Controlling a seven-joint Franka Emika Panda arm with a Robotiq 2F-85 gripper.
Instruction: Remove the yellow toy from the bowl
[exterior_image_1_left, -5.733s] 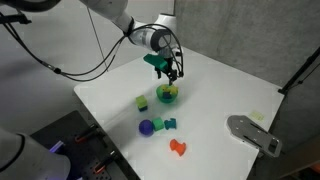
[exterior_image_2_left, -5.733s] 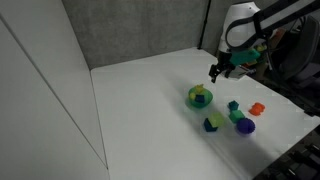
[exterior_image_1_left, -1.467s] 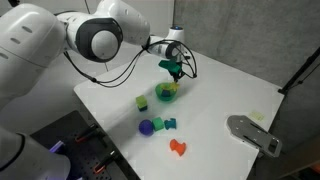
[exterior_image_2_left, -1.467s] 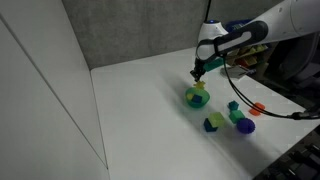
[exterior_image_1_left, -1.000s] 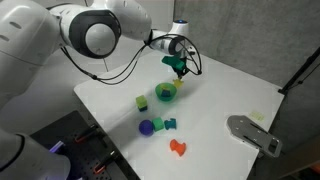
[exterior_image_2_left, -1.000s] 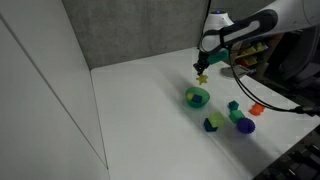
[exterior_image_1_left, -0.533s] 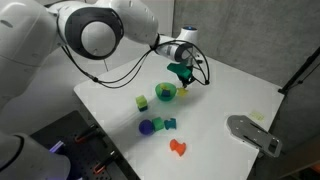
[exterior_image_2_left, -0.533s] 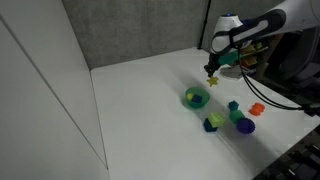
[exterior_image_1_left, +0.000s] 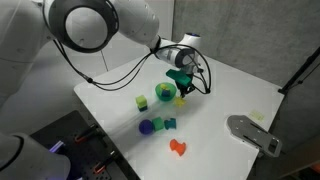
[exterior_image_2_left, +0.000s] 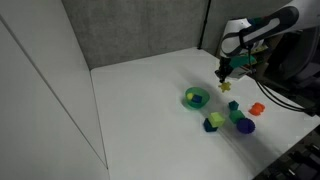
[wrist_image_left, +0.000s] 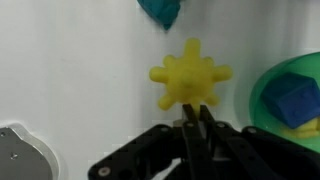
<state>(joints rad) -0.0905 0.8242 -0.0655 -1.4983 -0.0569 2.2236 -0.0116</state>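
the yellow toy (wrist_image_left: 190, 78) is a small knobbly star, with rounded stubs sticking out all round. it has no clear long axis. in the wrist view its flat face is turned toward the camera. it is out of the bowl (wrist_image_left: 288, 98), higher than the rim and apart from it, and is pinched at its near edge by the claw (wrist_image_left: 196, 113). the claw's two fingers are drawn narrow on that edge, almost meeting. the toy hangs well above the counter (exterior_image_1_left: 230, 90).

in both exterior views the toy (exterior_image_1_left: 182, 100) (exterior_image_2_left: 228, 87) shows as a yellow speck under the claw (exterior_image_1_left: 181, 93) (exterior_image_2_left: 227, 79), on the side of the bowl (exterior_image_1_left: 166, 93) (exterior_image_2_left: 197, 97) away from the lime-green block (exterior_image_1_left: 142, 102).

the arm (exterior_image_1_left: 100, 25) reaches out over the counter. its wrist is bent so that the claw points steeply down next to the bowl.

a blue block (wrist_image_left: 296, 100) lies inside the bowl. beyond the toy from the claw, a teal piece (wrist_image_left: 160, 10) shows at the top edge of the wrist view. a grey object (exterior_image_1_left: 250, 132) lies well apart from the bowl, near the counter's edge.
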